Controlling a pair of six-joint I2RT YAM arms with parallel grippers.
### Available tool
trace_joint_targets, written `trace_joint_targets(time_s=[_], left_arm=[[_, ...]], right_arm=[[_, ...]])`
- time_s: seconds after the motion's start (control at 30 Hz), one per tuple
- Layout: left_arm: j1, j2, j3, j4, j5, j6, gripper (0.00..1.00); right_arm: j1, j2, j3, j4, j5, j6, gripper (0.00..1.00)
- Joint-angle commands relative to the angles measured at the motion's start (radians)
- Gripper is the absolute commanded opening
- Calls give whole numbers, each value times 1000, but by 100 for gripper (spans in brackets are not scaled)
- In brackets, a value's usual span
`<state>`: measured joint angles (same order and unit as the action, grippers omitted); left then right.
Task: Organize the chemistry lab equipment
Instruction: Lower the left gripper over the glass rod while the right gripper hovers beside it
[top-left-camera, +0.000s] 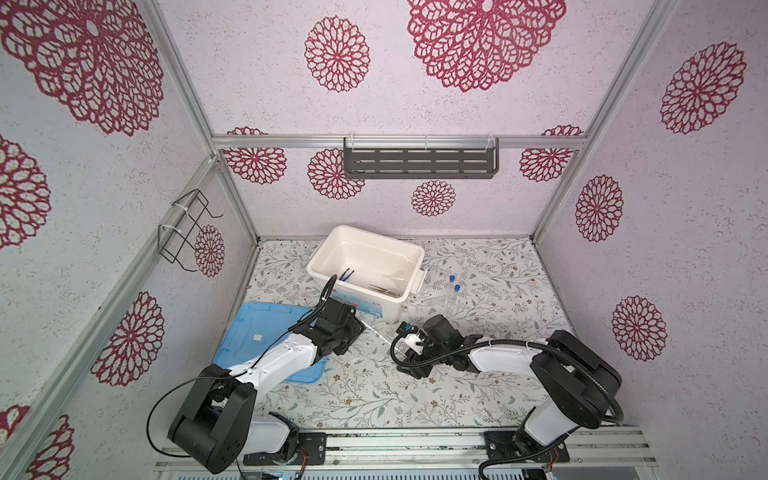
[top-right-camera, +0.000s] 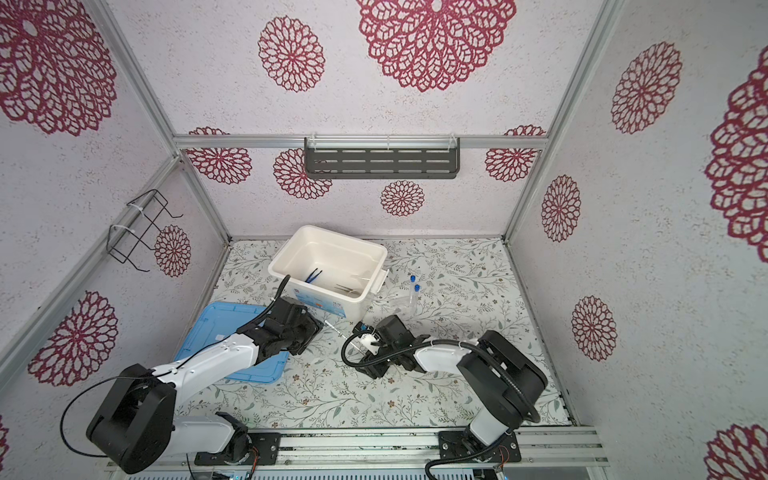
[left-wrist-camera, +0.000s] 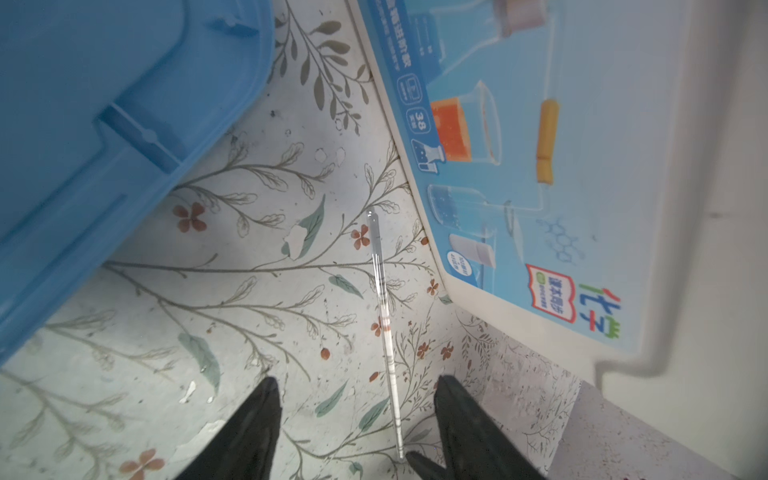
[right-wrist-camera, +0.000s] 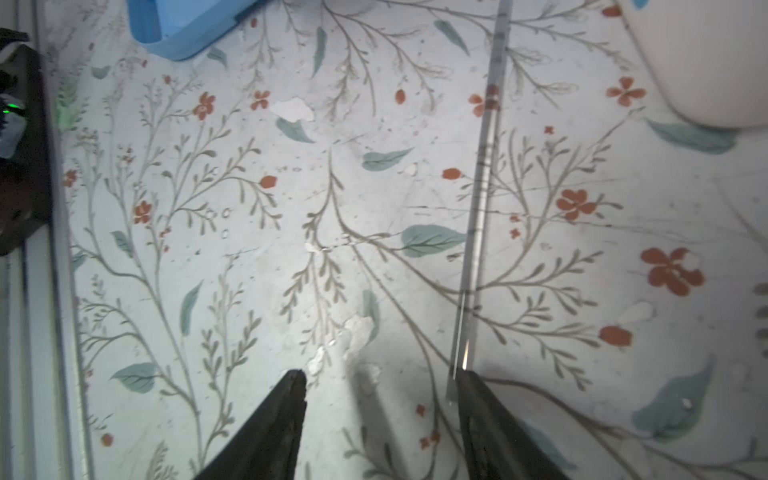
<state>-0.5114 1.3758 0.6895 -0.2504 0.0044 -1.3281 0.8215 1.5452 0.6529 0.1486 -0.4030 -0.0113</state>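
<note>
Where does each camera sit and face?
Both top views: high in front, looking down at table; left arm, right arm show.
Left wrist: on left arm, looking down past left fingers at white box, blue lid.
Right wrist: on right arm, looking down past right fingers at table.
Both wrist views share the thin rod.

Thin rod (right-wrist-camera: 478, 216) leaves the right wrist view; clear glassware (top-left-camera: 435, 300) indistinct.

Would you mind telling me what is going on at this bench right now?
Two arms are packing lab items into the white box, where blue tweezers and metal tweezers already lie. The left gripper and the right gripper are both open, low over a thin clear rod on the table by the box; neither grips it. Two blue-capped test tubes lie beside the box.
</note>
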Motion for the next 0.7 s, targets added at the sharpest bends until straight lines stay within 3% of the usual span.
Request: trace_joint_targets(time_s=[0.0,0.3,0.4,0.67], left_arm=[[-29,28,36,-39,-38,8,61],[-126,80,112,-263,-86,30,55],[-151,102,155,-331,-100,17,48],[-192,165,271,-476,-137,-27,50]], right_arm=[[5,-126,-15,35,-36,69,62],[-3,-405,-9,-131,168,83,65],[-10,-435,11,-189,182,81,65],[-12,-494,37,-248,196,56,66]])
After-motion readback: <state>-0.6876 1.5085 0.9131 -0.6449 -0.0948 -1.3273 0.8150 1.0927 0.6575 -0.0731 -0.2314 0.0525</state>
